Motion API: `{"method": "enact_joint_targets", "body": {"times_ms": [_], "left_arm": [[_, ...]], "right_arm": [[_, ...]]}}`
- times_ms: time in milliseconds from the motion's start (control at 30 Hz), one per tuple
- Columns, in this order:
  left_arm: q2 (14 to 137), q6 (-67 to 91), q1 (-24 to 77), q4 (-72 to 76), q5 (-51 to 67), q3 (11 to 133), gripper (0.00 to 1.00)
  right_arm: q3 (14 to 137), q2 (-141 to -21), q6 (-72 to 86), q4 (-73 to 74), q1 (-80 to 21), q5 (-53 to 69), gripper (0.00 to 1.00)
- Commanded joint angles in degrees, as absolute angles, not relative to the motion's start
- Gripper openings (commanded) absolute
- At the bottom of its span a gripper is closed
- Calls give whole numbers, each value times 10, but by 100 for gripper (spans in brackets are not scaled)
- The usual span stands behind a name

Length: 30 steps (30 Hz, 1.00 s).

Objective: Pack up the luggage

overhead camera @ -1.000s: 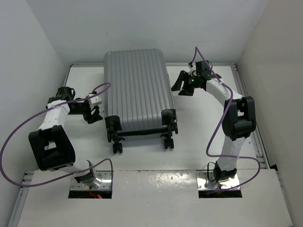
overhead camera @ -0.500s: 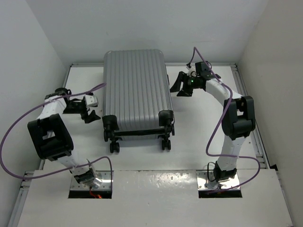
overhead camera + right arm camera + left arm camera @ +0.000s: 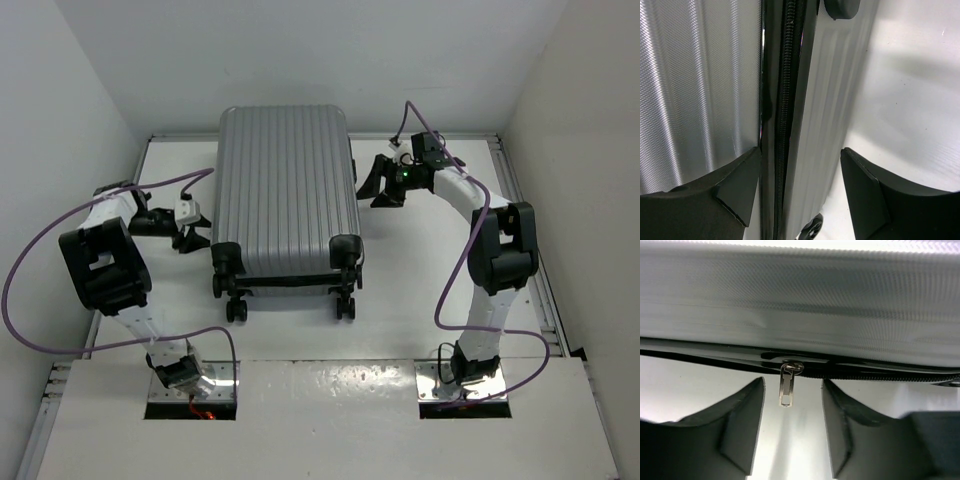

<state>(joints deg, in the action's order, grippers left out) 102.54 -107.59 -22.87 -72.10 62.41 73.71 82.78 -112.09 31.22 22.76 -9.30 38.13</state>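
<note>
On the tabletop (image 3: 420,270) the closed luggage (image 3: 285,190) lies flat mid-table, long axis running away from the arms, its wheeled end nearest them and shifted slightly leftward since a second ago, left hand (image 3: 192,238) open astride its zipper pull (image 3: 786,390), right hand (image 3: 378,188) open straddling its right seam.

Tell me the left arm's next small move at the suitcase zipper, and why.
Probably ease the left gripper forward and close on the small silver metal zipper pull: it hangs untouched between the open jaws, below the black zip track of the silver-grey ribbed hard-shell suitcase.
</note>
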Motion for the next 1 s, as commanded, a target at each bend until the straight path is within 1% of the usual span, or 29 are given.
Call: {"method": "enact_joint_targets", "body": {"times_ms": [0,100,200,233,300,333,400,433,500,533,633,733,867,967], "left_arm": [[1035,-1124,-226,-746,657,737,53],[1054,-1119,-221,-746,657,745,49],[1068,-1112,-214,-746,644,759,40],[1074,-1107,-214,-746,644,766,33],[1074,-1097,-214,-746,637,772,26],[1068,-1089,-214,-746,631,772,20],[1057,-1084,-221,-746,631,766,15],[1049,-1084,-221,-746,631,760,11],[1019,-1089,-235,-746,631,742,6],[1006,-1099,-236,-746,631,726,6],[950,-1112,-246,-746,631,703,0],[895,-1136,-246,-746,616,672,0],[837,-1164,-246,-746,595,626,0],[792,-1175,-246,-746,582,592,0]], "right_arm": [[826,-1125,300,233,-114,427,66],[832,-1129,298,241,-113,428,66],[843,-1133,297,246,-114,432,66],[844,-1134,294,245,-117,432,66],[843,-1132,290,247,-118,432,66],[840,-1130,291,247,-118,433,66],[836,-1128,291,247,-119,434,66],[833,-1128,289,246,-120,435,66],[829,-1124,287,248,-119,438,66],[829,-1122,286,249,-119,437,66],[824,-1114,276,260,-119,435,69],[827,-1097,264,259,-105,426,71],[852,-1068,305,210,-68,431,71],[876,-1051,323,189,-59,457,67]]}}
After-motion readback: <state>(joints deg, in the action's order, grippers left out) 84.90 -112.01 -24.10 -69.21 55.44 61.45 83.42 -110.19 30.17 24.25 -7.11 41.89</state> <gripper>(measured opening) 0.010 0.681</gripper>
